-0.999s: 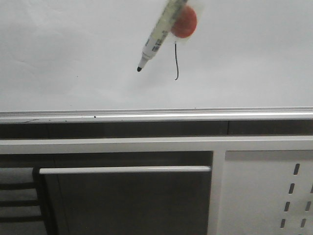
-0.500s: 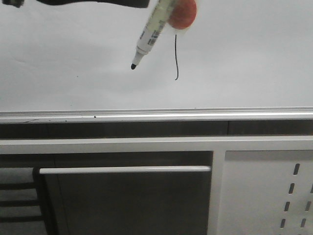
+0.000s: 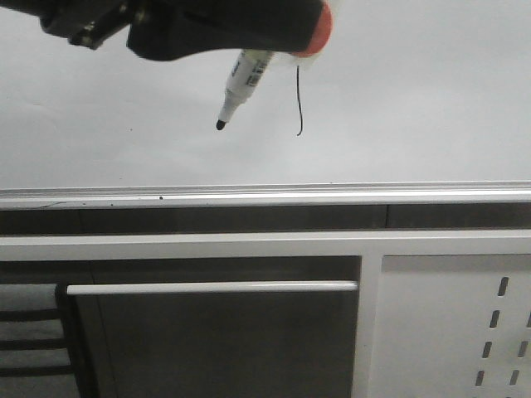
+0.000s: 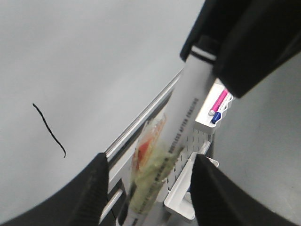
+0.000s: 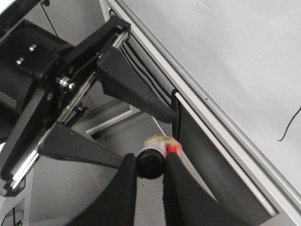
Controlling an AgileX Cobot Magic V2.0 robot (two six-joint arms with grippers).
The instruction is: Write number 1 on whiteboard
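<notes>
Black marker stroke, the number 1 (image 3: 299, 99), is sitting on the whiteboard (image 3: 431, 108) above its silver rail (image 3: 265, 196). Left of the stroke, the marker (image 3: 236, 89) is hanging off the board, clenched in the right gripper (image 5: 151, 162); the left gripper (image 4: 146, 183) is spread wide around it.

White framed cabinet (image 3: 207, 247), long handle (image 3: 211, 288), perforated grey panel (image 3: 465, 332)

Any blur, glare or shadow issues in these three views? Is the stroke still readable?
Front view: stroke crisp on the evenly lit whiteboard; dark arm near the lens is soft, no glare. Left wrist view: stroke sharp, marker and pincer fingers blurred. Right wrist view: close black parts soft, only the stroke's end at the frame edge.
</notes>
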